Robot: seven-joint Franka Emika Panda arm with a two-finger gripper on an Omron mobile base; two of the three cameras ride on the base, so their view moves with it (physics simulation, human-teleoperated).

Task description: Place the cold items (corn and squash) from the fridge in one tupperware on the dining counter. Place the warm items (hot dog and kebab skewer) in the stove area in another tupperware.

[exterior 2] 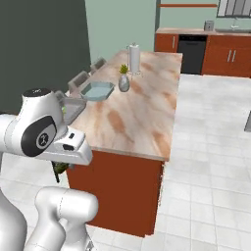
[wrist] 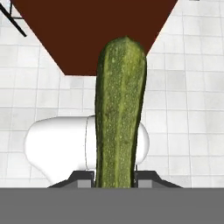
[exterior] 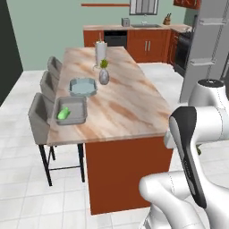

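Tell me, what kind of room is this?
A kitchen, it looks like. There's a long marbled dining counter with grey stools beside it, red-brown cabinets along the back wall, and a black stove at the right.

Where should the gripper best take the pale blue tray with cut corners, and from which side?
Grip the tray by its raised rim, from above, one finger inside, one outside: it lies flat and looks too wide to span. Probably best the side toward the stools; the vase stands close beside the other.
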